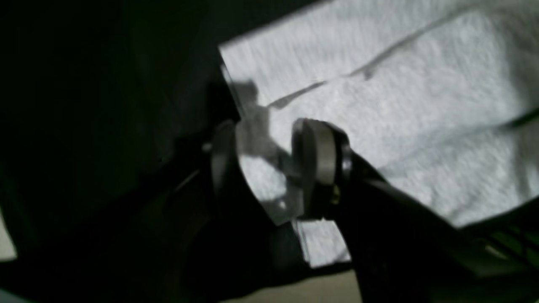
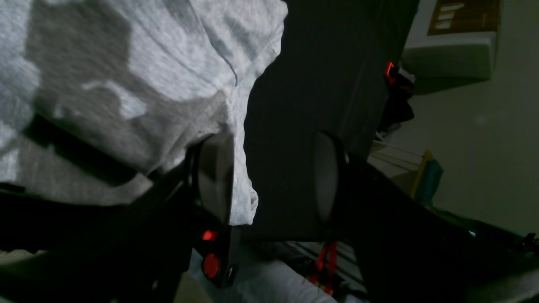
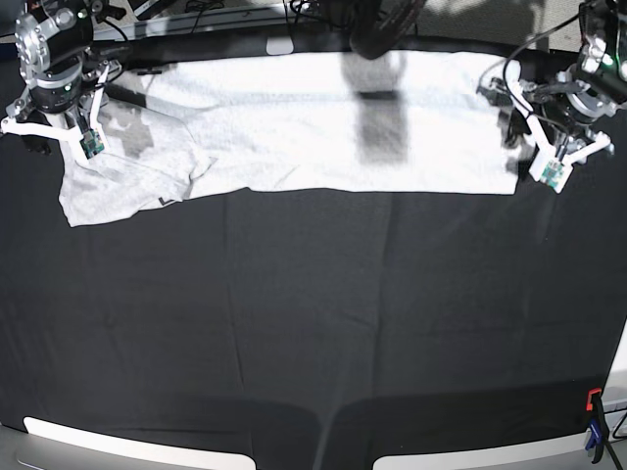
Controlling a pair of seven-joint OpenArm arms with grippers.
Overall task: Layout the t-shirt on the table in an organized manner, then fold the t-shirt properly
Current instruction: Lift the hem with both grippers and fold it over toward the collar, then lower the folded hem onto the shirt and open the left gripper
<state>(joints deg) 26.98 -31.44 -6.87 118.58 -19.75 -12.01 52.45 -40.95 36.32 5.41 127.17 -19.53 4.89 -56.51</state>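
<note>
The t-shirt (image 3: 323, 117) is spread as a long, folded band along the far edge of the table (image 3: 313, 323), with doubled layers seen in the left wrist view and one sleeve-like end lying rumpled at the side of the right gripper (image 3: 69, 117). The layout is judged done and at least one lengthwise fold made; the crosswise folds and the smoothing of the rumpled end are judged still to be done.

The left gripper (image 1: 269, 168) is held at the other end, its fingers spread above the edge of the cloth with nothing between them. The right gripper's fingers are likewise spread, well above the shirt's edge and empty.

No containers are seen on the table.
</note>
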